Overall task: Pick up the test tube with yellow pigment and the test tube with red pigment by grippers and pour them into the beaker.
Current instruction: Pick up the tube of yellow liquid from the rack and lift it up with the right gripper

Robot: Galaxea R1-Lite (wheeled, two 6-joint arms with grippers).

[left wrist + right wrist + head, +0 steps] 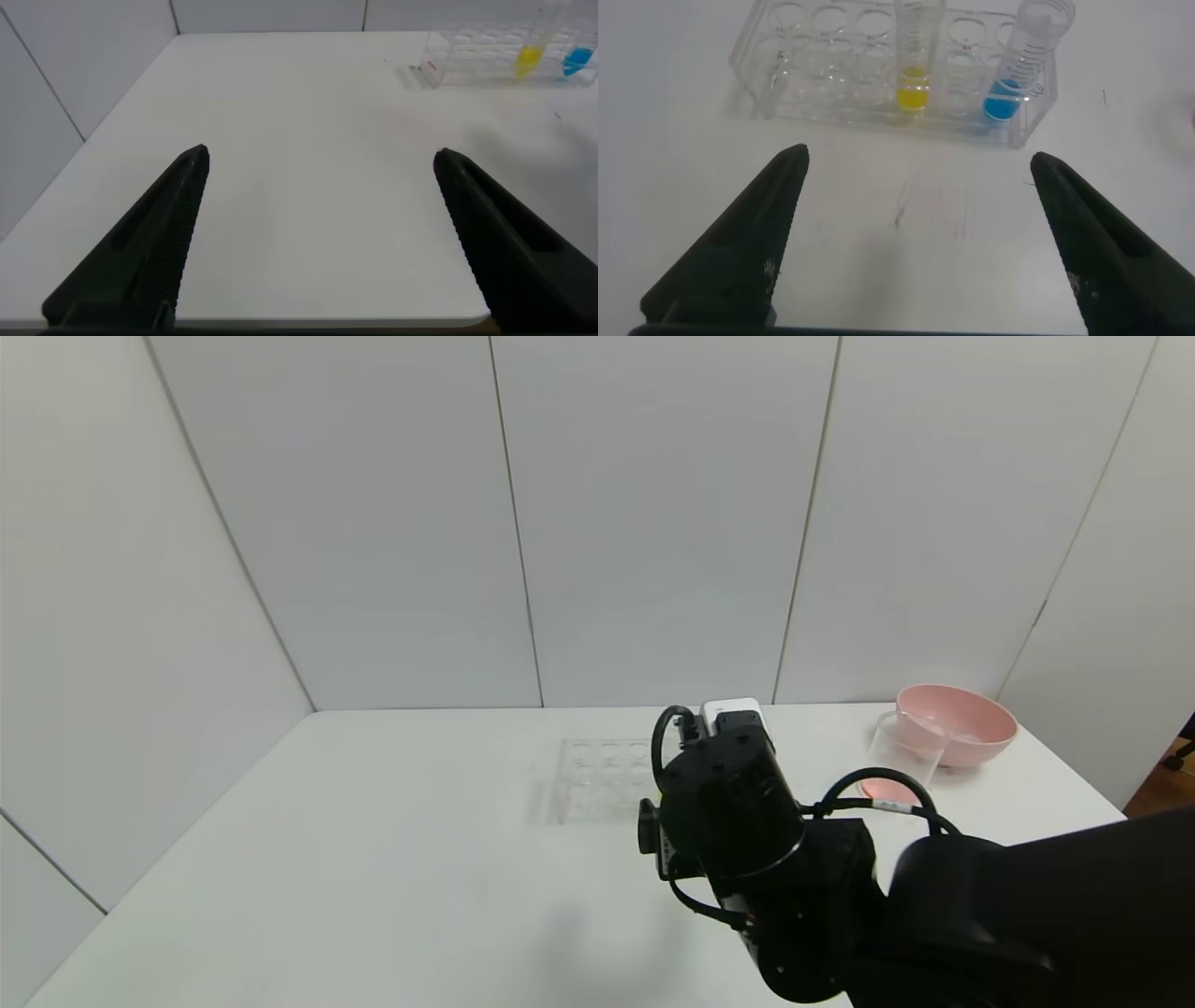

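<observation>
Reaching toward the clear tube rack, the right end effector hangs low over the white desk with its two black fingers spread wide and nothing between them. In the right wrist view the rack sits just ahead of the open fingertips, and the test tube with yellow pigment stands upright in one of its wells near the middle, with the blue-liquid tube leaning in a well near one end. No tube with red pigment shows in the rack in any view. The beaker stands well apart to the right on the desk, touching or just in front of the pink bowl, and a reddish tint shows at its bottom, which may mean the red has been poured, though that is only a judgement.

The left end effector is also wide open and empty, hovering over bare desk near the left edge, with the rack far off across the surface in its view; it looks idle.

The step in hand appears to be the approach for picking the yellow tube. The next move calls for carrying the right end effector forward until its fingers straddle the tube above the rack's top plate, centred so the neighbouring blue tube is not knocked, then closing gently and lifting straight up out of the well
</observation>
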